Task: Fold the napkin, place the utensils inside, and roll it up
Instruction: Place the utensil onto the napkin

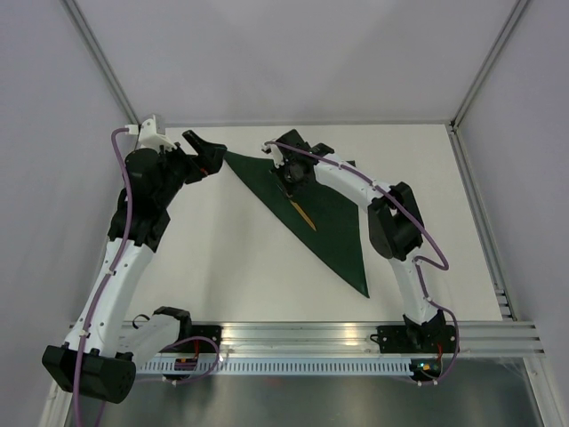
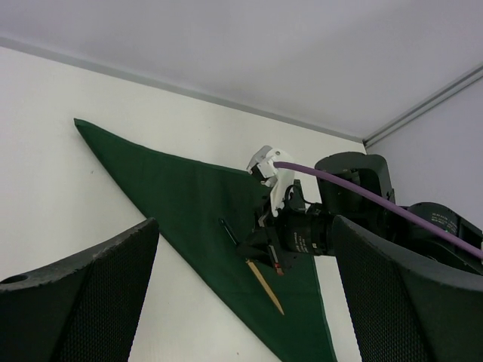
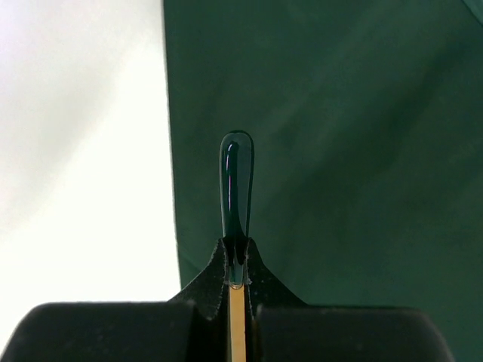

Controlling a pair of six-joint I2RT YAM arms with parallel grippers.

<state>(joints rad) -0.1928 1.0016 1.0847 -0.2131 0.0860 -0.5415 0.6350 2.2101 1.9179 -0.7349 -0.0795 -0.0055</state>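
Table (image 1: 231, 267): dark green napkin (image 1: 333, 227) lies folded into a triangle, one tip toward the near edge. Mid-cloth, right fingers (image 3: 211, 283) clenched on the knife (image 3: 236, 177) where shiny metal blade meets orange-tan handle. Farther back, left fingers (image 2: 83, 294) spread wide, grasping nothing, near the napkin's far-left corner.

A white table (image 1: 240, 267) lies below and ahead of the left fingers (image 2: 83, 294), evenly lit (soft, diffuse light). Past them it meets a pale grey back wall (image 1: 293, 53). Grey side walls (image 1: 44, 133) flank it, with aluminium posts (image 1: 96, 53) at the far corners and an aluminium rail (image 1: 311, 336) along the edge behind the fingers.
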